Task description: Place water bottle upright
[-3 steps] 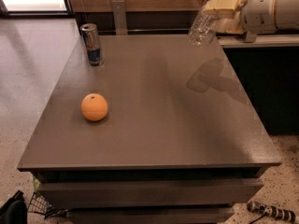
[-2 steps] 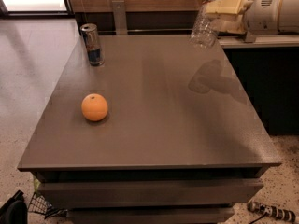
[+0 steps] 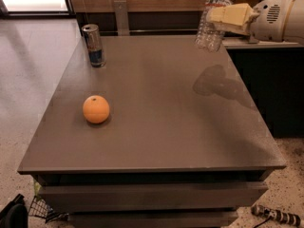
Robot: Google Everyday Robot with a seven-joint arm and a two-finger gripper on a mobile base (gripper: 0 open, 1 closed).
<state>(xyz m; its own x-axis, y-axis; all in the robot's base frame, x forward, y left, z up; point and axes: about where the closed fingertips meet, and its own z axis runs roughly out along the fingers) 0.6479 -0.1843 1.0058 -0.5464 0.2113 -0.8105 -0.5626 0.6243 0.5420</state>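
The water bottle is clear ribbed plastic with a red-and-white label band near its top. It hangs nearly upright in the air above the table's far right corner, its cap cut off by the frame's top edge. My gripper is shut on the water bottle around its middle, with cream-coloured fingers reaching in from the right. The bottle's base is well above the grey table.
A slim silver-and-blue drink can stands at the table's far left. An orange lies on the left half. A dark counter runs along the right behind my arm. A wooden wall is at the back.
The gripper has turned the bottle from tilted towards nearly upright. The can and the orange have not moved.
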